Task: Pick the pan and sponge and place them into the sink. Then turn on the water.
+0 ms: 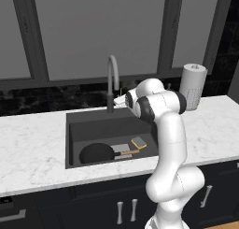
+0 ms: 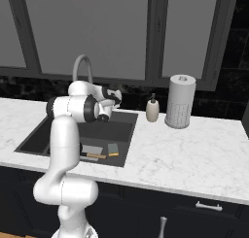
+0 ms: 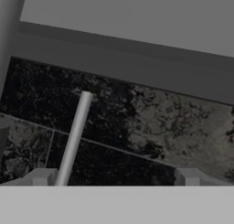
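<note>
Your round black frying pan with the light wooden handle [image 1: 98, 153] sits low in the dark grey rectangular sink [image 1: 74, 125], left of centre in the left base view, with the small yellow sponge [image 1: 138, 142] just to its right. The jaws stand wide and empty up by the tall grey arched faucet [image 1: 112, 78]. In the hand view, a thin grey lever [image 3: 75, 136] rises just right of the left fingertip, at lower left.

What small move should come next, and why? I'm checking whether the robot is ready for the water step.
Probably shift the open gripper sideways until the faucet's lever sits between the fingers, then push it. The pan and sponge already lie in the sink, and the lever stands just inside one fingertip, untouched.
</note>
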